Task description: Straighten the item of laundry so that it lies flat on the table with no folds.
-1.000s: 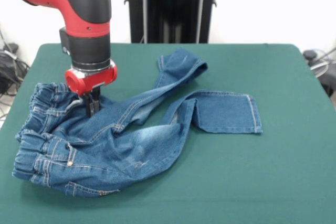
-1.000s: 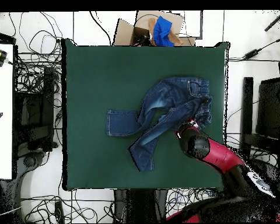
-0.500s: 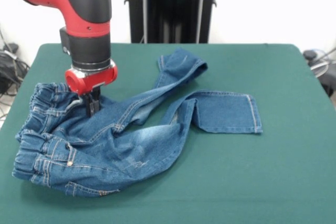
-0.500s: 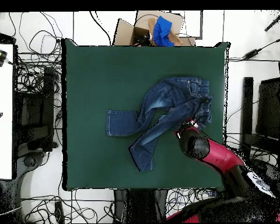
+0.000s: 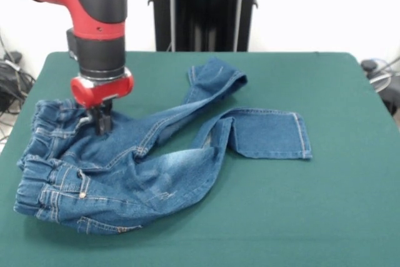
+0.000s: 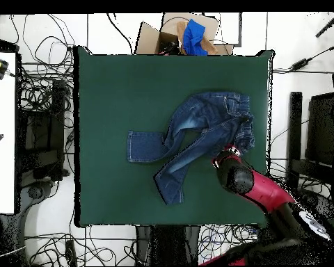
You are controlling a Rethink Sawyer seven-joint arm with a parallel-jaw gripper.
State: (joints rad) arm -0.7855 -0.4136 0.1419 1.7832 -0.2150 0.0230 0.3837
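The end effector point(image 5: 102, 123), pinching the jeans point(image 5: 144, 161) near the waistband at the frame's left, has shifted slightly leftward, tugging denim along; the legs remain folded on the table point(image 5: 312, 217).

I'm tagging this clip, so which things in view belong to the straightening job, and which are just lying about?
Part of the job:
- jeans, crumpled, legs bent
- green table
- gripper, down on the jeans near the waistband

Lying about:
- cardboard box with blue cloth beyond the table edge
- cables on the floor

Bright, even light; soft faint shadows
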